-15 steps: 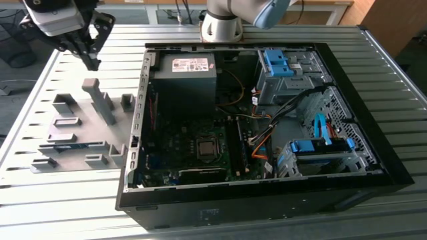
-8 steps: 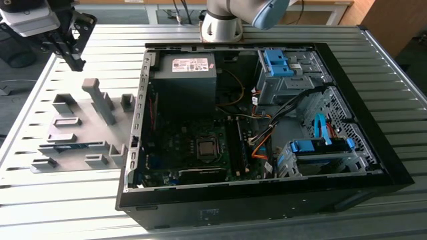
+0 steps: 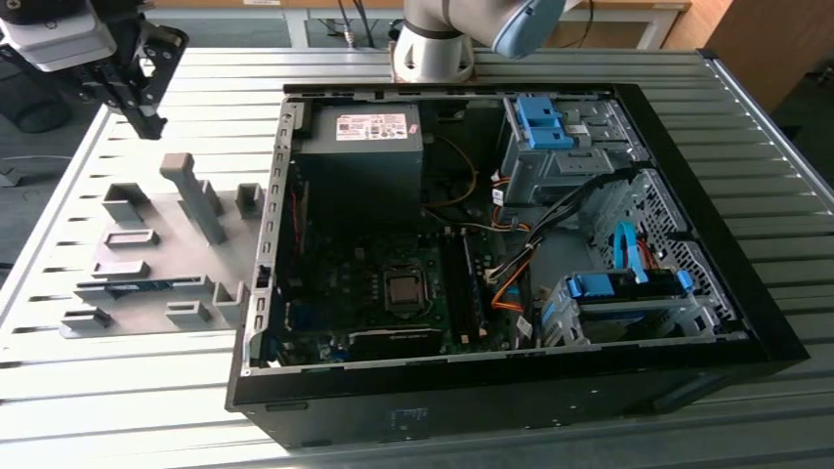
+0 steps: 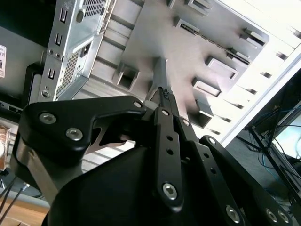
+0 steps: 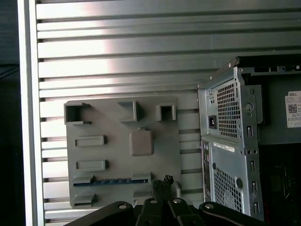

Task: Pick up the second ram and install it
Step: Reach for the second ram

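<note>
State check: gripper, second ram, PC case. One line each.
gripper: shut, holding nothing, in the air, clear of the grey tray.
second ram: on edge in a slot of the grey tray, not gripped.
PC case: lying on its side, side panel off, inside exposed.

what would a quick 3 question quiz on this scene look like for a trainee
1. Fill in: the computer case lies with its side ____ (open/closed).
2. True or false: the end effector holds the second ram.
3. The second ram lies: A inside the computer case; B in a slot of the grey fixture plate; C on bare table slats.
Key: 1 open; 2 false; 3 B.
</note>
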`<state>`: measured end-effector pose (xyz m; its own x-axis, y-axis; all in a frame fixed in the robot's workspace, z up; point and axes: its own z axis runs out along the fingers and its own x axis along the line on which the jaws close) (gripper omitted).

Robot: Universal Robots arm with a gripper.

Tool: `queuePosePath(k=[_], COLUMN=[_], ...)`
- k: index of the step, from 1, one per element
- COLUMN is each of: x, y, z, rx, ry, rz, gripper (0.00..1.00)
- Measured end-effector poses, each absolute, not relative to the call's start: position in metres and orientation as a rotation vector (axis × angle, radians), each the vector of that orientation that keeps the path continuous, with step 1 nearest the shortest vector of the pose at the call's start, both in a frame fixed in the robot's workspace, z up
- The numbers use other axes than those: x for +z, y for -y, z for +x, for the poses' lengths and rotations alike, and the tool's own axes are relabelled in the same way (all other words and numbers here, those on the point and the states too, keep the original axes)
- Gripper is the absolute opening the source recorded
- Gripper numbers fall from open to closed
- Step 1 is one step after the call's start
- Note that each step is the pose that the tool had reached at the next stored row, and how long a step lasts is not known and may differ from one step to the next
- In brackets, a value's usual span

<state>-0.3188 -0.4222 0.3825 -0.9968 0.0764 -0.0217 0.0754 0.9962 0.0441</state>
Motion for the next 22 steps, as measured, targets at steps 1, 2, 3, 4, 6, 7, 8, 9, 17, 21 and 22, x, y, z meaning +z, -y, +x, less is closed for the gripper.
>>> queuePosePath(k=[1, 2, 3, 4, 6, 7, 8, 9, 17, 21, 22], x=[0.382, 0.382, 0.382, 0.382, 0.382, 0.382, 0.382, 0.382, 0.381, 0.380, 0.380], y=[0.422, 0.422, 0.422, 0.422, 0.422, 0.422, 0.422, 0.422, 0.429, 0.440, 0.442], z=[-0.319, -0.320, -0.321, -0.322, -0.327, -0.331, -0.336, -0.340, -0.371, -0.380, -0.381], rx=[0.068, 0.067, 0.068, 0.068, 0.068, 0.067, 0.067, 0.068, 0.068, 0.067, 0.067], ry=[-3.115, -3.115, -3.115, -3.115, -3.115, -3.115, -3.115, -3.115, -3.115, -3.115, -3.115], rz=[0.118, 0.118, 0.118, 0.118, 0.118, 0.118, 0.118, 0.118, 0.118, 0.118, 0.118], gripper=[0.10, 0.10, 0.10, 0.10, 0.10, 0.10, 0.10, 0.10, 0.10, 0.10, 0.10])
